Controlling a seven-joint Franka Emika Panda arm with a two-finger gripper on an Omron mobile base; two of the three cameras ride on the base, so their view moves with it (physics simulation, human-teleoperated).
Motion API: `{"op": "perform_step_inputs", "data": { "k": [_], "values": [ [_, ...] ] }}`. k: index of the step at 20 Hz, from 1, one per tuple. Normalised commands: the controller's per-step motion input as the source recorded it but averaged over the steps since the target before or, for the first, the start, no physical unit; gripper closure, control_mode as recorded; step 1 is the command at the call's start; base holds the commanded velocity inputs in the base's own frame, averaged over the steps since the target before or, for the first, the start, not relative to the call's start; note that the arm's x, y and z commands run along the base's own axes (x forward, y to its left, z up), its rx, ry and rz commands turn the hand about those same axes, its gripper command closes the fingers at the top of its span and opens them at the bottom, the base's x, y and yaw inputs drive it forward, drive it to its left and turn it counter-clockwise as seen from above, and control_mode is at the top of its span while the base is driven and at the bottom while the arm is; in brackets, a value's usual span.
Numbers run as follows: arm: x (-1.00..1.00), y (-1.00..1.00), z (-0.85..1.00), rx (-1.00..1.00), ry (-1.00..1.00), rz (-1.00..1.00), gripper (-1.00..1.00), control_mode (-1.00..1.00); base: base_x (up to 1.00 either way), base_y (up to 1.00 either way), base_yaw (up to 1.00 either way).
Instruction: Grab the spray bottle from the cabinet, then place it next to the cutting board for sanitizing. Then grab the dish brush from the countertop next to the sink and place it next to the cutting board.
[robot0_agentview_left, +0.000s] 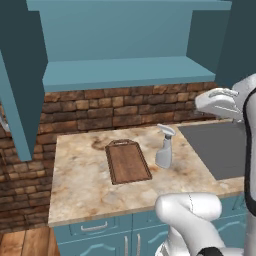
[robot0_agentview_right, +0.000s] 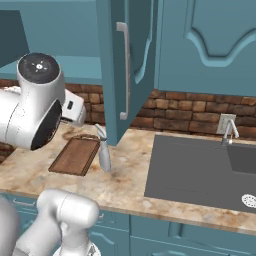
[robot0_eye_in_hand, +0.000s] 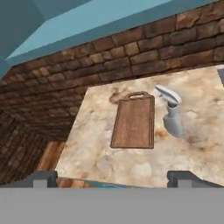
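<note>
Beside the cutting board (robot0_agentview_left: 128, 162) on the tabletop (robot0_agentview_left: 80, 180), the spray bottle (robot0_agentview_left: 164, 146) stands upright; cabinet (robot0_agentview_left: 125, 72) shelf bare; claw (robot0_eye_in_hand: 113, 178) wide open, holding nothing.

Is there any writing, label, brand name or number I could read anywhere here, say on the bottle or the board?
None can be read.
Spray bottle: plain pale plastic, no label.
Cutting board: bare brown wood, no mark.
Cabinet and countertop: no text or sign.
</note>
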Motion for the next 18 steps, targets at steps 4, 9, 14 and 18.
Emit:
{"op": "perform_step_inputs", "data": {
  "k": [4, 9, 14, 18],
  "values": [
    [-0.55, 0.00, -0.06, -0.35, 0.33, 0.00, -1.00, -1.00, 0.00, 0.00, 0.00],
    [-0.45, 0.00, -0.31, -0.26, 0.11, 0.00, -1.00, -1.00, 0.00, 0.00, 0.00],
    [-0.12, -0.02, -0.61, -0.07, -0.01, 0.00, -1.00, -1.00, 0.00, 0.00, 0.00],
    [-0.16, -0.01, -0.20, 0.00, -0.12, 0.00, -1.00, -1.00, 0.00, 0.00, 0.00]
  ]
}}
